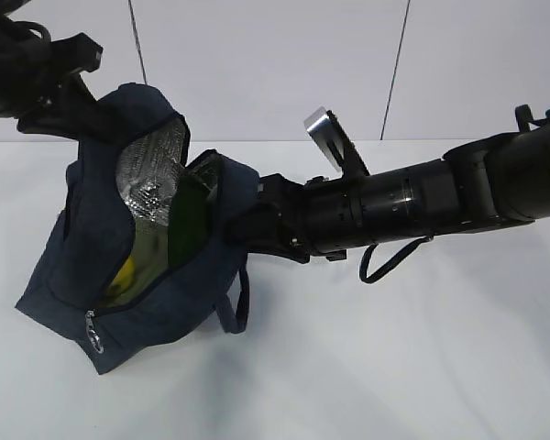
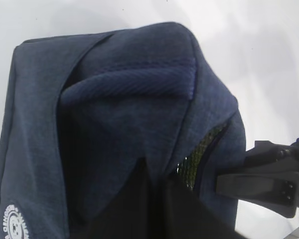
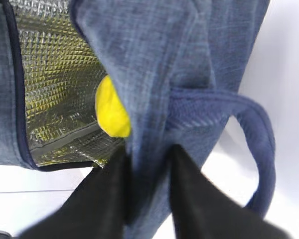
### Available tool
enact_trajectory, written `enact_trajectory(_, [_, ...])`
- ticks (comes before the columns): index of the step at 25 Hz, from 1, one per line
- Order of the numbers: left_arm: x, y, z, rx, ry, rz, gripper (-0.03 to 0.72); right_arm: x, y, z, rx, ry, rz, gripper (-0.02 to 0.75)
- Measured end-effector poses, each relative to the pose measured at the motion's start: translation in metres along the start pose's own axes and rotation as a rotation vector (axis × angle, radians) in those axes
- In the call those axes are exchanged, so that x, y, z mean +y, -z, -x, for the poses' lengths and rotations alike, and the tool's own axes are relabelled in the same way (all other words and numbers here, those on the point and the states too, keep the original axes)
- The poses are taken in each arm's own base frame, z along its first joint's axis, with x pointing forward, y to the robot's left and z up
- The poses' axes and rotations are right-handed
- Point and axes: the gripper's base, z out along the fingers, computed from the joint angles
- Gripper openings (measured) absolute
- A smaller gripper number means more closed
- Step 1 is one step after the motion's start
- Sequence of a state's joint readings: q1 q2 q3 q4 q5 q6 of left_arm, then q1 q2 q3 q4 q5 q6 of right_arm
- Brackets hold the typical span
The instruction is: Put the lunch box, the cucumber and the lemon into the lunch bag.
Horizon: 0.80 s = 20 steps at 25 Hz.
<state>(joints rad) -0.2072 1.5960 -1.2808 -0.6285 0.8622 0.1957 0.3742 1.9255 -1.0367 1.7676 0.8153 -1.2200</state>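
- The right claw (image 3: pixel 147 191) was clamped on the navy fabric rim of the lunch bag (image 1: pixel 73 247), one finger inside the mouth and one outside.
- The left claw (image 2: pixel 154 199) gripped the bag's upper edge, its dark fingers pinching a fold of cloth.
- The bag was held up between the claws over the white desk (image 1: pixel 394 367), its long axis running from upper right to lower left, mouth held open toward the camera.
- Silver foil lining (image 3: pixel 55 74) showed inside; the lemon (image 3: pixel 111 110) sat in the bag, just beside the right claw.
- A strap handle (image 3: pixel 259 149) looped to the right of that claw.
- The zipper's ring pull (image 1: pixel 93 335) hung at the bag's lower corner.
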Motion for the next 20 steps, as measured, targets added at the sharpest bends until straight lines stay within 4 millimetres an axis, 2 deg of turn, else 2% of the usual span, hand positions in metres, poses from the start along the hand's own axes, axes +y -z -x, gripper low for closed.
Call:
enact_trajectory(3, [0.000,0.000,0.000,0.004,0.000,-0.001,-0.007,0.000,0.000,0.000,0.001,0.001,0.004,0.062])
enact_trajectory(5, [-0.001,0.000,0.000,0.005,0.005,-0.007,-0.007,0.002,0.000,-0.001,0.007,0.004,0.019,0.018])
enact_trajectory(9, [-0.010,-0.003,-0.003,0.016,0.001,-0.037,-0.007,0.008,0.000,0.002,0.012,0.023,0.062,0.008])
enact_trajectory(12, [-0.020,-0.008,-0.007,0.031,-0.025,-0.052,-0.007,0.016,0.008,0.006,0.000,0.050,0.066,0.008])
enact_trajectory(15, [-0.026,-0.010,-0.009,0.036,-0.029,-0.061,-0.007,0.026,0.026,0.013,-0.004,0.069,0.035,0.008])
enact_trajectory(20, [-0.039,-0.015,-0.012,0.024,-0.018,-0.080,-0.007,0.029,0.061,0.025,-0.007,0.077,-0.039,0.008])
